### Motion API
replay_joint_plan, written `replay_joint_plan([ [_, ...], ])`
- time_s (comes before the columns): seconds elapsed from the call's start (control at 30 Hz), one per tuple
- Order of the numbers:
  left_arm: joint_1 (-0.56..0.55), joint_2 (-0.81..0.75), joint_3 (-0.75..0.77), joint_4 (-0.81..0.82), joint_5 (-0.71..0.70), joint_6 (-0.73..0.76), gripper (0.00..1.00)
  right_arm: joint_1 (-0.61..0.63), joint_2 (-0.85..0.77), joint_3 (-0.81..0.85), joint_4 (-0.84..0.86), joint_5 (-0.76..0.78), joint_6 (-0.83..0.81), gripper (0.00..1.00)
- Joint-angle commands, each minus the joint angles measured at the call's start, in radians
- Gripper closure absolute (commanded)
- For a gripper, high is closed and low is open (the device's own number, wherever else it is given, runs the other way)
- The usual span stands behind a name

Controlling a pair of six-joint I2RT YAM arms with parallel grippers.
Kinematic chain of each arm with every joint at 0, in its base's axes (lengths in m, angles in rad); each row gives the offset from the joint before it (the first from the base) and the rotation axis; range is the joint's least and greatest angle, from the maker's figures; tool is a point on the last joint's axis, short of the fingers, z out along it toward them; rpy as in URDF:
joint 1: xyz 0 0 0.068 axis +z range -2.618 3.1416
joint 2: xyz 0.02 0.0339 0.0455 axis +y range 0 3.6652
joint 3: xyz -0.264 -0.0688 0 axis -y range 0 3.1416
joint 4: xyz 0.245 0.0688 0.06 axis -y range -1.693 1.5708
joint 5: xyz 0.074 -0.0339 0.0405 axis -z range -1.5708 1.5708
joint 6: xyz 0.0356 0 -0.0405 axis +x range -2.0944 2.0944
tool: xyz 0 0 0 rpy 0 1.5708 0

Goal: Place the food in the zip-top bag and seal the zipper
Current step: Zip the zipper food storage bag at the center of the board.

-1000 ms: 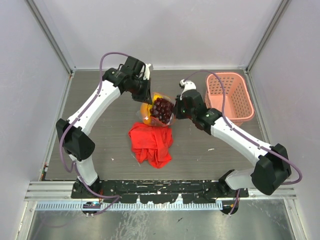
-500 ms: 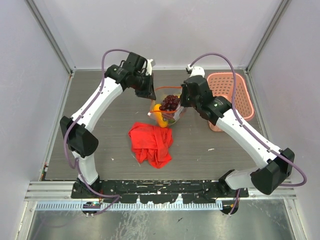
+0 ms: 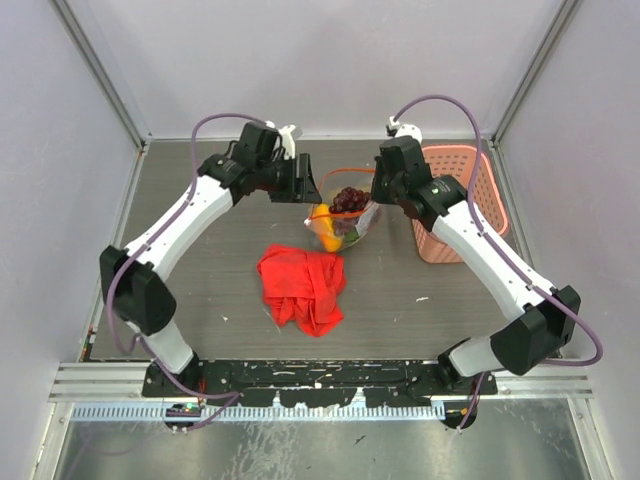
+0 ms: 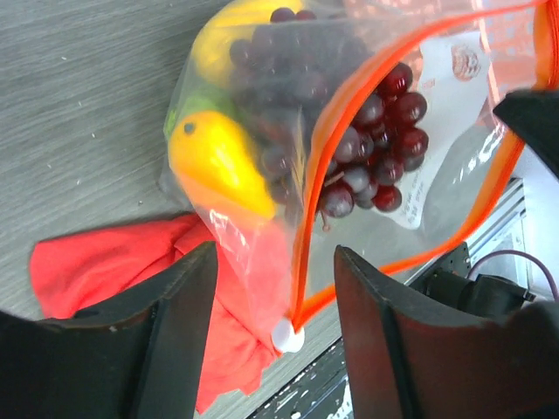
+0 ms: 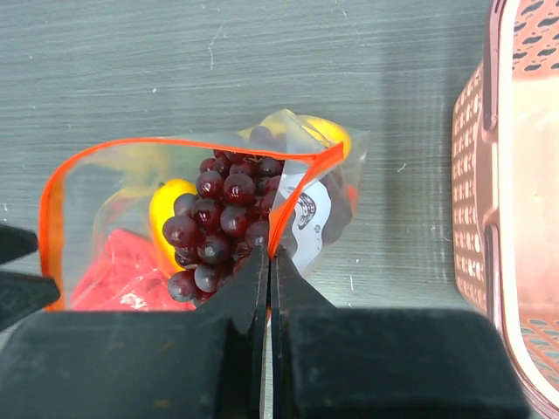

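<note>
Top external view: the zip-top bag (image 3: 350,222) sits just toward 12 o'clock of the tabletop (image 3: 200,290) centre. A red cloth (image 3: 303,288) is at its 6 o'clock and a pink basket (image 3: 460,200) at its 3 o'clock.

Left hand (image 4: 275,262): released, at the bag's 10 o'clock. Its fingers stand apart with the white slider (image 4: 286,335) below them, gripping nothing.

Right hand (image 5: 271,255): clenched on the bag's mouth edge, at the bag's 2 o'clock.

Contents: grape bunch (image 5: 218,229), yellow-orange mango (image 4: 218,166) and a green fruit (image 4: 188,106) are inside. Another yellow fruit is also discernible.

Zipper (image 4: 307,201): the orange strip runs as an open loop, so the mouth gapes and the seal is judged not yet made. Whether the bag's base rests on the tabletop cannot be told.

Risks noted:
- The bag is held at one pinch point only. A pull on the slider without counter-tension would likely drag or fold the film rather than run the track.
- The grapes crowd the mouth. A berry caught between the strips would stall the slider or leave a gap.
- If the left hand closes beside the slider, it may crumple the corner.
- If the right hand slips off the edge, the bag could tip and spill the fruit toward the cloth.
</note>
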Motion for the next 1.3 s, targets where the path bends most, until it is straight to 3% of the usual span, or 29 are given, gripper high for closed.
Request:
replay_joint_plan([
  [0.0,0.019,-0.203,-0.179,0.312,0.007,-0.040,0.39,-0.015,0.004,0.100,0.029,-0.002,0.007,1.00],
  [0.2,0.030,-0.395,-0.468,0.559,-0.047,-0.039,0.19,-0.028,0.025,0.125,0.021,-0.021,0.013,1.00],
  [0.4,0.030,-0.513,-0.730,0.881,-0.001,-0.008,0.17,-0.033,0.033,0.134,0.021,-0.038,0.012,1.00],
  [0.57,0.030,-0.485,-0.888,1.193,0.017,0.011,0.16,-0.034,0.024,0.112,0.034,-0.067,0.016,1.00],
  [1.07,0.022,-0.229,-1.077,1.764,0.154,0.040,0.33,-0.036,0.026,0.097,0.061,-0.130,0.012,1.00],
  [1.27,0.019,-0.148,-1.061,1.851,0.171,0.061,0.42,-0.037,0.028,0.093,0.062,-0.140,0.009,1.00],
])
